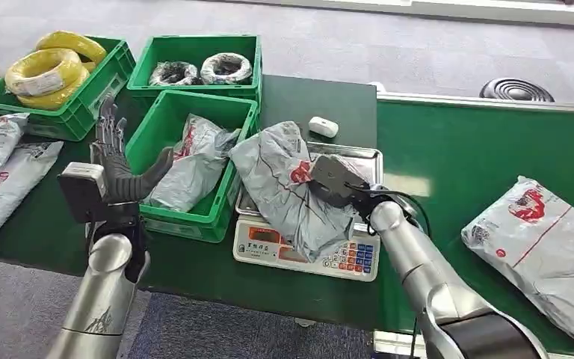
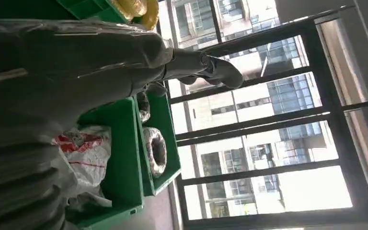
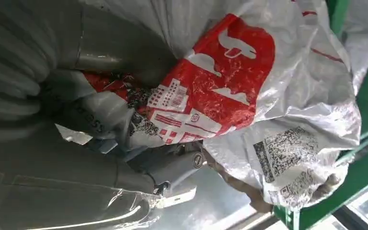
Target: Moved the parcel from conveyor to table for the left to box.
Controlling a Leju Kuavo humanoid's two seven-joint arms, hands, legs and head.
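A grey plastic parcel (image 1: 284,187) with red print lies across the weighing scale (image 1: 306,250) on the dark green table. My right hand (image 1: 332,182) sits on top of the parcel, and the right wrist view shows the hand (image 3: 100,115) gripping the crumpled bag (image 3: 230,81) between thumb and fingers. My left hand (image 1: 119,161) is raised upright with its fingers spread and holds nothing. It stands at the left wall of the green box (image 1: 187,221), where another grey parcel (image 1: 194,157) lies. The left wrist view shows that hand (image 2: 76,62) above the box (image 2: 124,143).
Another parcel (image 1: 545,247) lies on the green conveyor (image 1: 456,164) at the right. Behind the box are a bin of yellow coils (image 1: 45,71) and a bin of black coils (image 1: 202,71). Flat parcels (image 1: 0,164) lie far left. A small white object (image 1: 323,126) sits behind the scale.
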